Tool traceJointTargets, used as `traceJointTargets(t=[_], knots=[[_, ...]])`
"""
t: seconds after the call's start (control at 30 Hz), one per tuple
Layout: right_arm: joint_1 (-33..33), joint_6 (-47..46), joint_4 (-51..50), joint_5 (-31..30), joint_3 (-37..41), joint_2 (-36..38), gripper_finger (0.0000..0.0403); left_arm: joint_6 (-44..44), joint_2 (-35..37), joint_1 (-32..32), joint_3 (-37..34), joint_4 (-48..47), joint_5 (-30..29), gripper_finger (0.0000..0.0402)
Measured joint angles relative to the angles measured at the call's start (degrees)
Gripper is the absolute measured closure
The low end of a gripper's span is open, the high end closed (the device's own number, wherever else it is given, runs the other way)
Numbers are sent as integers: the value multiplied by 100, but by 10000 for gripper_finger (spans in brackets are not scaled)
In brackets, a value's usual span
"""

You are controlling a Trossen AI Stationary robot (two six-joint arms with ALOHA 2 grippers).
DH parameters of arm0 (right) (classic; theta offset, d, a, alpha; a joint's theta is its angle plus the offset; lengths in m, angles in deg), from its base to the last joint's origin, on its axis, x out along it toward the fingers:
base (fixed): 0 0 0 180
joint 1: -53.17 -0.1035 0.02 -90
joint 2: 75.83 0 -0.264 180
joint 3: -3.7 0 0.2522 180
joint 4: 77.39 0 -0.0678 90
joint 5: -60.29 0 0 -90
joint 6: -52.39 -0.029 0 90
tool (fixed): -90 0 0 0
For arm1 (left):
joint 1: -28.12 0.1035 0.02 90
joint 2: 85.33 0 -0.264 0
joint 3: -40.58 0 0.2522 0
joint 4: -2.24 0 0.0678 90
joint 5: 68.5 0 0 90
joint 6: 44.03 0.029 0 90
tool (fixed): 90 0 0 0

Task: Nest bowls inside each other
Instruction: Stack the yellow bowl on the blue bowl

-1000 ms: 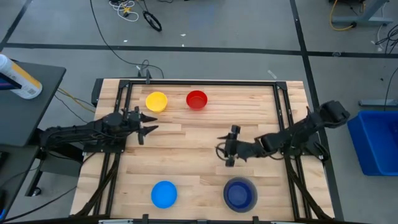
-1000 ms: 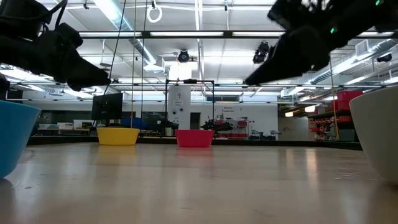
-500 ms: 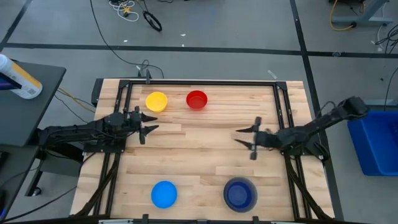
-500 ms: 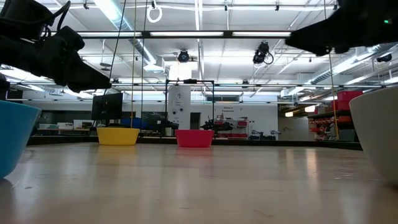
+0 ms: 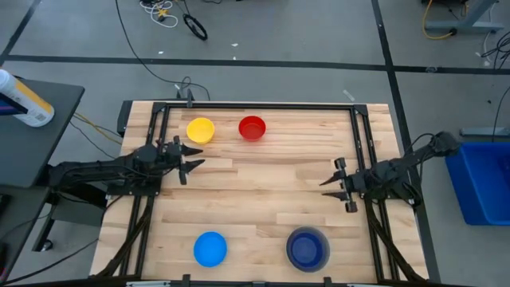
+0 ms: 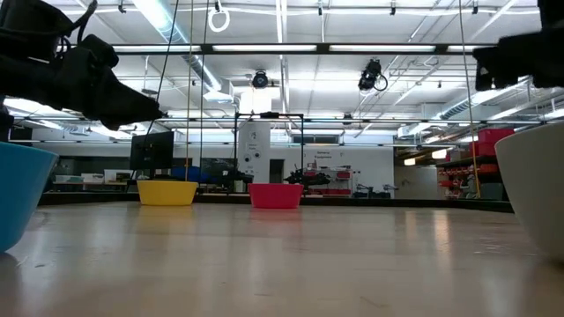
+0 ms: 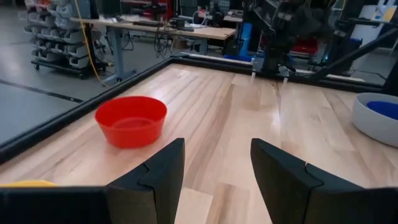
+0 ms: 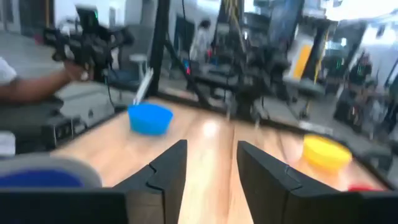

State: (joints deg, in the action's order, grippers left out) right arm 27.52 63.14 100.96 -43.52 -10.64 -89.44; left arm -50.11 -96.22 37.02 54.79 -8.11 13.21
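On the wooden table a yellow bowl [image 5: 200,130] and a red bowl [image 5: 252,127] stand side by side at the far edge. A light blue bowl [image 5: 210,249] stands near the front. To its right, a dark blue bowl [image 5: 307,249] sits inside a pale grey bowl [image 7: 375,122]. My left gripper [image 5: 195,158] hovers open at the table's left, level, pointing toward the right, with the red bowl [image 7: 131,119] ahead of it. My right gripper [image 5: 327,182] hovers open at the right side, pointing left, with nothing between its fingers [image 8: 163,171].
Black frame rails [image 5: 362,143] run along the table's left and right sides. Bare wood lies between the two grippers. Beyond the table's right edge stands a blue bin [image 5: 482,179]. A person's hand [image 8: 37,87] shows in the room beyond the table.
My right gripper has drawn back from the table's middle toward the right edge, its arm folding in and its fingers coming up from a downward slant to level. The bowls and my left gripper have stayed where they were.
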Motion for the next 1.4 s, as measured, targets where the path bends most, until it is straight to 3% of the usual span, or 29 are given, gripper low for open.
traceJointTargets(t=[0.17,0.43,0.57,0.7,1.0,1.2,1.4], knots=[[2,-381,-817,-553,0,110,272,-111,-217,-38,0,72,97,210],[0,-469,-894,250,0,-20,270,-529,-607,-335,-2,383,660,210],[0,-129,-805,647,0,-21,271,-308,-924,-538,-2,712,446,210],[13,-51,-538,332,0,-22,278,-163,-1301,-493,-2,750,-309,210],[11,-685,-371,-1174,0,-21,281,-421,-2784,46,19,1165,-806,210],[11,-838,-168,-1314,0,-24,278,-194,-3950,796,666,1337,-813,210],[13,-838,-198,-1315,0,-24,278,-44,-5369,1565,1509,1146,-421,210]])
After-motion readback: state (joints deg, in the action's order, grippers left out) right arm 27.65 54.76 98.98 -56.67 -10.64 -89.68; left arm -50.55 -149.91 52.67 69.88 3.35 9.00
